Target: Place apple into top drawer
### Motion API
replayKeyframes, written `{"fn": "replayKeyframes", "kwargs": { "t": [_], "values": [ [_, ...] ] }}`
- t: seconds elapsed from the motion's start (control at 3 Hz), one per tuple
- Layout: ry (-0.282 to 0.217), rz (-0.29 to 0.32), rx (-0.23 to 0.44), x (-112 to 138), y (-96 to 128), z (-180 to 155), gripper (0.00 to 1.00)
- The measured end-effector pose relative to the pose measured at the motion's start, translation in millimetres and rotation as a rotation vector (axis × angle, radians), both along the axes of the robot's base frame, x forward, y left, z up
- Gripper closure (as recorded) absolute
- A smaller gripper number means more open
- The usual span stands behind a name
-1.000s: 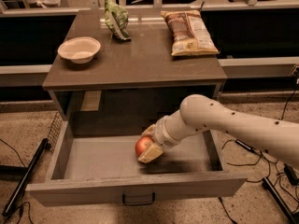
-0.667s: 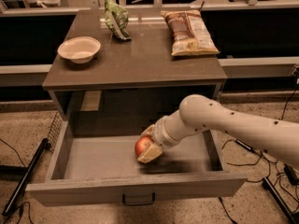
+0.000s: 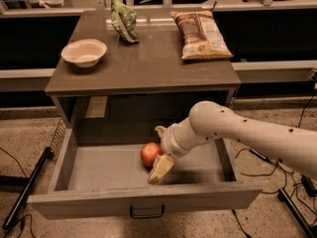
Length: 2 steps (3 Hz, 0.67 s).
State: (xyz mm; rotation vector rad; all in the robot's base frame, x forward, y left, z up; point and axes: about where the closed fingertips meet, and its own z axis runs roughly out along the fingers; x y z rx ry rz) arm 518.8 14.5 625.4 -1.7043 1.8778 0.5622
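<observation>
**Apple in drawer, gripper spread around it**

Apple (image 3: 149, 153) rests on the floor of the top drawer (image 3: 143, 206), about midway along the drawer's width and midway between its front panel and its back. The drawer is pulled fully out, and its dark handle (image 3: 146, 212) sits at the centre of the front panel.

The gripper (image 3: 160, 150) is down inside the drawer, just right of the apple, at the end of the white arm (image 3: 247, 133) that reaches in over the drawer's right side. Its two fingers stand apart. The pale near finger (image 3: 161, 168) points toward the drawer's front and lies against the apple's lower right side. The far finger (image 3: 159, 131) points toward the drawer's back and looks clear of the fruit's top. The apple sits in the gap between them, toward their tips, with most of its red skin showing on the side facing the drawer's left wall. I cannot tell whether the near finger presses on it or only touches it.

Above the drawer is the table (image 3: 148, 68). On it stand a white bowl (image 3: 84, 52) over the drawer's left end, a green bag (image 3: 123, 20) farther back, and a chip bag (image 3: 200, 33) over the drawer's right half.
</observation>
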Motion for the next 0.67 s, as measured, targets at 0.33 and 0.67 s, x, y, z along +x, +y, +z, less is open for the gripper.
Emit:
{"fn": "replayKeyframes", "kwargs": {
  "t": [0.33, 0.67],
  "values": [
    [-0.002, 0.001, 0.004, -1, 0, 3, 0.00],
    [-0.031, 0.016, 0.053, -15, -4, 36, 0.00]
  ]
}}
